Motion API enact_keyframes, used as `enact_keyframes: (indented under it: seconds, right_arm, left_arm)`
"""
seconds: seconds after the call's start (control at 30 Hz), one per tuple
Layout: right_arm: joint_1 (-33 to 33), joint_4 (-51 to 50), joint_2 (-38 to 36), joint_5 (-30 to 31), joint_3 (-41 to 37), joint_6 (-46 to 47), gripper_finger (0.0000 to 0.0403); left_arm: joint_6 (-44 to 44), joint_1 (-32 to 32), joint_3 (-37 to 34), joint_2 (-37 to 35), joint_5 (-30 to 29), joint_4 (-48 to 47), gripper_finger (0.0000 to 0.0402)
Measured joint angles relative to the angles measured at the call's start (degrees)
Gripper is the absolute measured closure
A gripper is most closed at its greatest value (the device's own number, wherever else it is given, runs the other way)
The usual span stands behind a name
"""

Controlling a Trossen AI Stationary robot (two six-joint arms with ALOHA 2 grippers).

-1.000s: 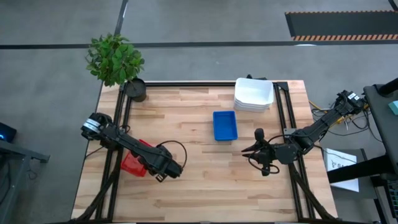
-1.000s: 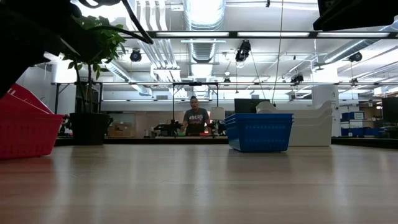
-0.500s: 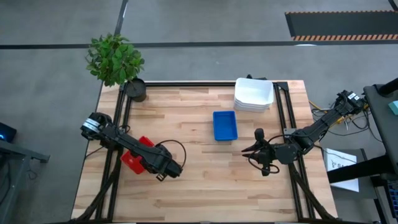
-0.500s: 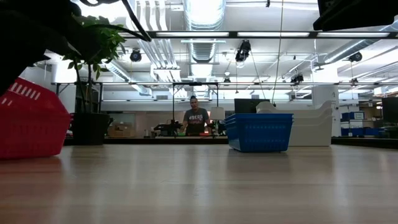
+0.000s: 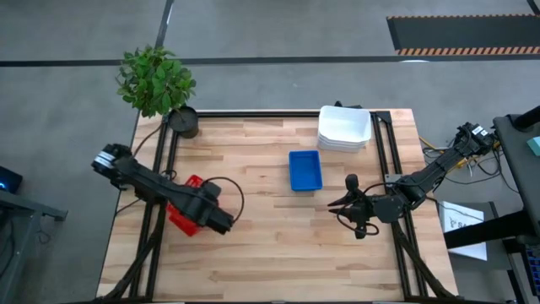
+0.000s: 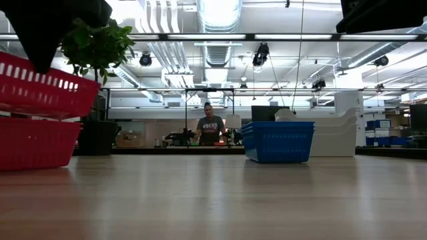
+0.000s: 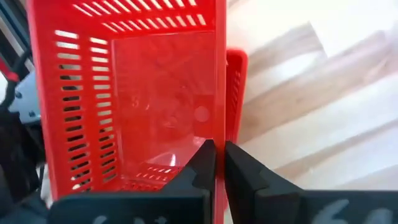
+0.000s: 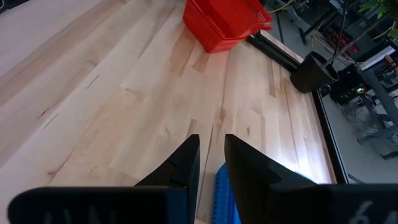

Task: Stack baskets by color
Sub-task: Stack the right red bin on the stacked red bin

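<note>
The left gripper (image 5: 221, 221) was pinched onto the side wall of a red basket (image 6: 41, 90), its two fingers (image 7: 202, 163) pressed together on the thin slotted rim. That basket hung tilted above a second red basket (image 6: 33, 143), which sat flat on the wooden table (image 5: 278, 253) near the table's left edge; in the low view a gap showed between the two. The lifted basket's inside looked empty in the left wrist view.

Towards the middle of the table sat a single blue basket (image 5: 305, 171), nothing visible in it from above. At the table's far edge, right of the blue one, stood a nested stack of white baskets (image 5: 344, 128), the top one empty. A dark round pot (image 5: 183, 122) holding a leafy plant (image 5: 153, 78) stood at the table's far left corner.

The right gripper (image 5: 337, 203) waited near the table's right edge, its fingers (image 8: 185, 163) set a little apart around nothing.
</note>
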Motion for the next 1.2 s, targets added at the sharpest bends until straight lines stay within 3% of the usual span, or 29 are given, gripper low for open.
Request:
enact_keyframes:
  seconds: [0.7,0.93,1.2]
  right_arm:
    - [0.0,-0.3,0.0,-0.1,0.0,2.0,0.0335]
    - [0.0,-0.3,0.0,-0.3,0.0,2.1,0.0335]
    - [0.0,-0.3,0.0,-0.3,0.0,2.1,0.0335]
  left_arm:
    - [-2.4,-8.6,-1.0,-0.3,-1.8,2.0,0.0401]
    - [-2.3,-8.7,-1.9,-0.3,-4.5,3.2,0.0402]
    - [-2.4,-9.1,-5.3,-0.2,-2.3,8.0,0.0402]
